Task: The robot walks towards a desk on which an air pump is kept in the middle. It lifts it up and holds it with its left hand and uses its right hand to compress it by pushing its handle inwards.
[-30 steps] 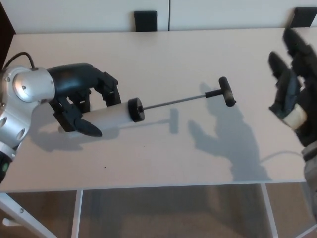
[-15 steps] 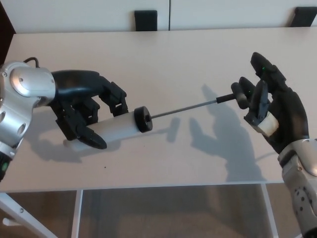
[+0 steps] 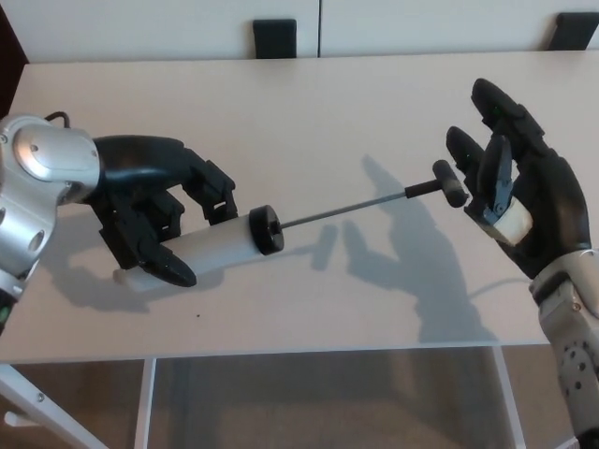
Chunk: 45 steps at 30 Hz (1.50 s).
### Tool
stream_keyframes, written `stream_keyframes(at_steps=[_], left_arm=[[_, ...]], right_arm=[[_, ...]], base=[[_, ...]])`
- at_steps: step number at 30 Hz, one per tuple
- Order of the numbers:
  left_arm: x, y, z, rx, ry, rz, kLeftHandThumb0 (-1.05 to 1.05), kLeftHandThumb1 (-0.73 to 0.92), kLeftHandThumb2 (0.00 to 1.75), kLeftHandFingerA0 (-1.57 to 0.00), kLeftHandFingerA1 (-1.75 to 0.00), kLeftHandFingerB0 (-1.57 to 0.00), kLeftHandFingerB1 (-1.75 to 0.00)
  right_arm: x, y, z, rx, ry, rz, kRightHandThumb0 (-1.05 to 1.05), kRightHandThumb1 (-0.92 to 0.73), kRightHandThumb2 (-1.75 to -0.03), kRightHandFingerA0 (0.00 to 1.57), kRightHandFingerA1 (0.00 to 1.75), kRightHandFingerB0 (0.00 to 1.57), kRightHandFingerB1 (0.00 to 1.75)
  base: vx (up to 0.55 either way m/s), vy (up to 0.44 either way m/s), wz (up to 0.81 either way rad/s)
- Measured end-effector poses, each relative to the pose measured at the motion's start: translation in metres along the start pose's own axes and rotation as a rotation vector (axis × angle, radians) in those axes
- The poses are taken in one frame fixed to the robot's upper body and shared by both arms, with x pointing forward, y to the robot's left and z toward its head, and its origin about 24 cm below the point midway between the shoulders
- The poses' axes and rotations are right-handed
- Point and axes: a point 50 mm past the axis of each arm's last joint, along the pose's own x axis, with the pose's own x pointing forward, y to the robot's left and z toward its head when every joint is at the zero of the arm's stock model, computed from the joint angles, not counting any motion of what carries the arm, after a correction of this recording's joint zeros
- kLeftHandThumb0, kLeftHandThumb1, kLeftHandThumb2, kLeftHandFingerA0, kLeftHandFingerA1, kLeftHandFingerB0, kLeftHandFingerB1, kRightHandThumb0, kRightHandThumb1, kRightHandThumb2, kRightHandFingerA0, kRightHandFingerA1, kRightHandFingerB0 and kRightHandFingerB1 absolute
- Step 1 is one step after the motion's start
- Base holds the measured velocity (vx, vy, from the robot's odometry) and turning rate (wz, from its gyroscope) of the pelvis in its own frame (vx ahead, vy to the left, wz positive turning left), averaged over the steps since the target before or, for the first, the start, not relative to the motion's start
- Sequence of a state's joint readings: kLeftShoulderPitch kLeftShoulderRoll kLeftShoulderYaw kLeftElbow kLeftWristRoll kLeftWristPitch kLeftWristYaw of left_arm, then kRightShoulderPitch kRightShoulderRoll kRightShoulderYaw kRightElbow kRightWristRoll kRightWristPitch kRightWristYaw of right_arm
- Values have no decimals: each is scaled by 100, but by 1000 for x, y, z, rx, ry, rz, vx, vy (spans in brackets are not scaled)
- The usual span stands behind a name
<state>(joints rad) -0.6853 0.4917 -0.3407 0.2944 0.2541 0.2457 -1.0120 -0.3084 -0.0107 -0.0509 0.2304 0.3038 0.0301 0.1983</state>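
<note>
air pump [image 3: 217, 245] – barrel held by left hand [image 3: 154, 215] | right hand [image 3: 510, 201] – fingers spread, beside pump handle [image 3: 448, 182] | advice – palm squarely on handle, push along rod.

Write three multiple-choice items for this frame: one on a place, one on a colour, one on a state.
1. Where is the pump's handle?
A. Just in front of the right robot hand's palm
B. Inside the left robot hand
C. Lying flat on the desk

2. What colour is the pump's barrel?
A. Red
B. White
C. Blue

3. What is the state of the rod?
A. Pushed fully in
C. Detached from the barrel
B. Drawn out, bare between cap and handle

Answers:
1. A, the handle sits at the right robot hand's spread fingers, far from the left one.
2. B, the tube in the left robot hand's grasp is white with a black cap.
3. B, a long stretch of thin rod shows between cap and handle.
</note>
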Motion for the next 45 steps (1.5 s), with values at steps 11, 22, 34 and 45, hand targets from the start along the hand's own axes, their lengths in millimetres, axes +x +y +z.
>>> stream_keyframes(at_steps=[11,22,34,45], left_arm=[[-7,3,-17,-29,62,2,-14,60,96,-97,-154,-86,-127],[-7,2,-20,-30,74,-6,-16,63,93,-97,-149,-87,-122],[6,-6,-7,20,62,-36,-11,70,89,-87,-150,-79,-122],[15,-12,4,36,58,-34,-13,65,95,-95,-154,-83,-127]], right_arm=[[-4,-16,11,-17,6,10,-90,-87,-119,0,14,0,10],[-5,-19,11,-13,22,18,-86,-80,-113,7,24,7,20],[-6,-2,6,-17,28,77,-89,-79,-114,7,28,8,19],[-7,13,6,-45,17,124,-90,-81,-115,7,23,7,17]], base=[[0,0,0],[0,0,0],[0,0,0],[0,0,0]])
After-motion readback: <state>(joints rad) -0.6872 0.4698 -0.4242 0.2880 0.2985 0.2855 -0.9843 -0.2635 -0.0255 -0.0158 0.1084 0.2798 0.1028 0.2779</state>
